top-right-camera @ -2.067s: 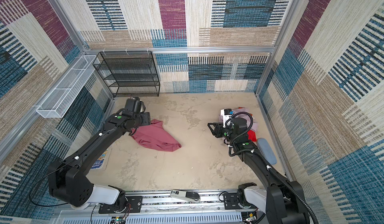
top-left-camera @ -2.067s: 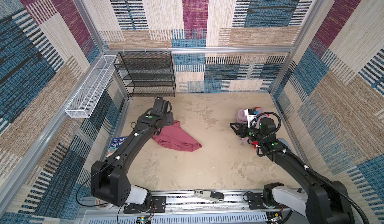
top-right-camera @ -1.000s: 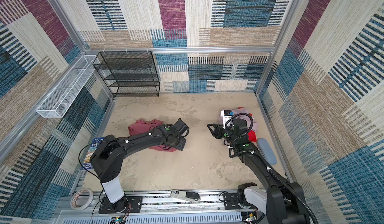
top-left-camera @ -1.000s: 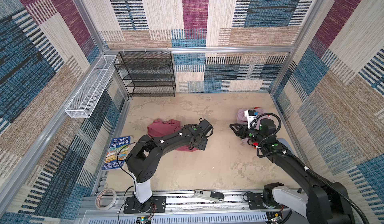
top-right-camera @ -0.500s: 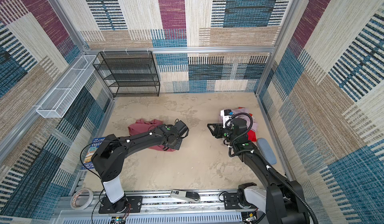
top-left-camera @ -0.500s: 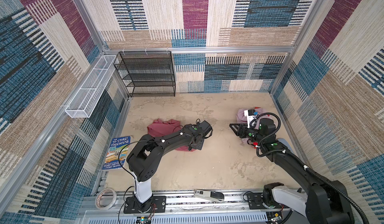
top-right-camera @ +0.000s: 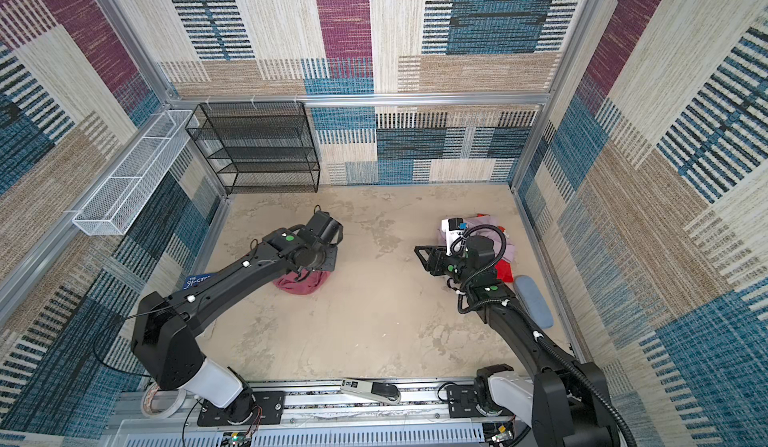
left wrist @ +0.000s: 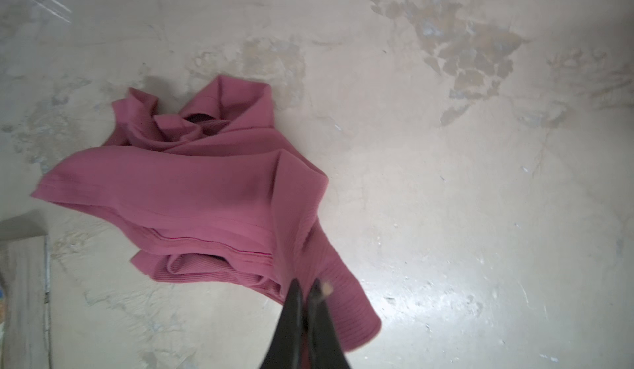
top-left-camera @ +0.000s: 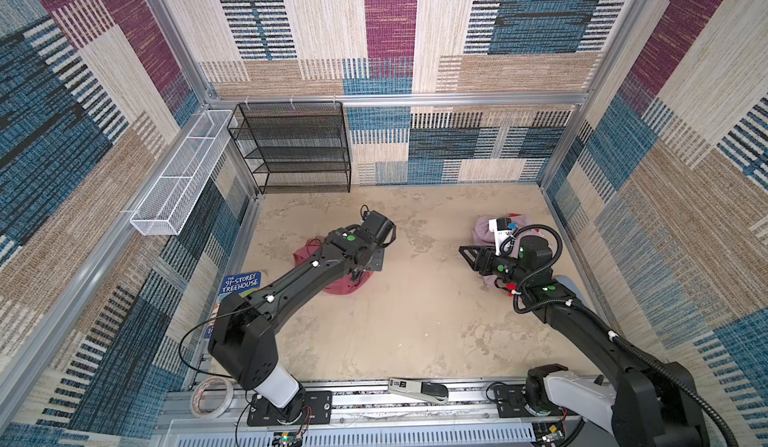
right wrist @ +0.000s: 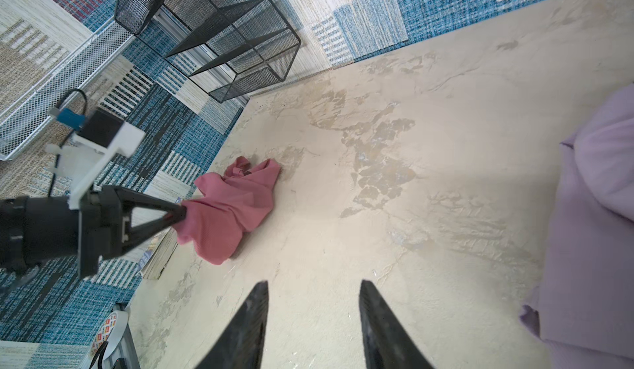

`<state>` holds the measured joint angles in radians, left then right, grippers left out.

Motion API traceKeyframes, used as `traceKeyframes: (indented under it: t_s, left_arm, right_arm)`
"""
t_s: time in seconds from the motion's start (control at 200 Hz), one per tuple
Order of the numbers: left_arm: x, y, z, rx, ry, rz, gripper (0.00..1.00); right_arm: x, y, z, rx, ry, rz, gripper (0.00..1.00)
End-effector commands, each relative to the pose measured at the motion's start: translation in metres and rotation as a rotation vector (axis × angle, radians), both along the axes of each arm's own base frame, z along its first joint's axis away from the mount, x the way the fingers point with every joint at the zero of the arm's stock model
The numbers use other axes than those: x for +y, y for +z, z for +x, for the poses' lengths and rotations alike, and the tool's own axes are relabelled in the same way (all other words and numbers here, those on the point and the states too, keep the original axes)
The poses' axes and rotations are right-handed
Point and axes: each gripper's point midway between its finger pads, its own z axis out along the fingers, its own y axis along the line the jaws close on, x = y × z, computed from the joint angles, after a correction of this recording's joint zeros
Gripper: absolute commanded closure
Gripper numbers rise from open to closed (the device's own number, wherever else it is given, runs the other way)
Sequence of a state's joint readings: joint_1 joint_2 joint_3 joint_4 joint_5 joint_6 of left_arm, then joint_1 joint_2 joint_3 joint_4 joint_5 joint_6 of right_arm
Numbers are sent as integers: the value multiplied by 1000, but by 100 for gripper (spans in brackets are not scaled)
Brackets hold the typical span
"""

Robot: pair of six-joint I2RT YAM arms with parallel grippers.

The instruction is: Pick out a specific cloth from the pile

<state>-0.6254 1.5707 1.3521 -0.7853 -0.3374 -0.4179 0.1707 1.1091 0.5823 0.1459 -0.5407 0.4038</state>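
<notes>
dusty rose cloth [left wrist: 192, 185], lilac cloth [right wrist: 600, 196], mottled beige table [left wrist: 446, 213]

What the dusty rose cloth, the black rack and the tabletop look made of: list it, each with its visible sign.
Dusty rose cloth: soft matte knit fabric; fine ribbing, a stitched hem, loose folds.
Black rack: probably painted metal mesh; see-through panels on thin straight bars.
Tabletop: hard, smooth, semi-gloss, stone-patterned; glare patch; real stone or printed laminate, cannot tell.
</notes>
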Motion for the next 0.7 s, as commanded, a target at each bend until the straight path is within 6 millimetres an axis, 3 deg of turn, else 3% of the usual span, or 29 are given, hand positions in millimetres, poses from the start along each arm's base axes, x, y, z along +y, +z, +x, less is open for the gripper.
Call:
traceKeyframes:
  t_s: [0.0,0.215,0.36,0.506,0.696]
  left_arm:
    - [26,16,7,-23,17,17,100]
    - [75,30,31,-80,131,-43,100]
    - [107,27,48,-88,218,-82,100]
    - [144,16,62,-82,322,-81,100]
    - [177,-13,73,-57,414,-119,100]
  right_arm:
    - [3,12,4,-34,8,20,54]
    - [3,14,6,-38,9,8,54]
    - [3,11,7,-28,10,10,54]
    - [4,14,11,-21,12,5,54]
    - [1,19,10,-40,-3,-1,54]
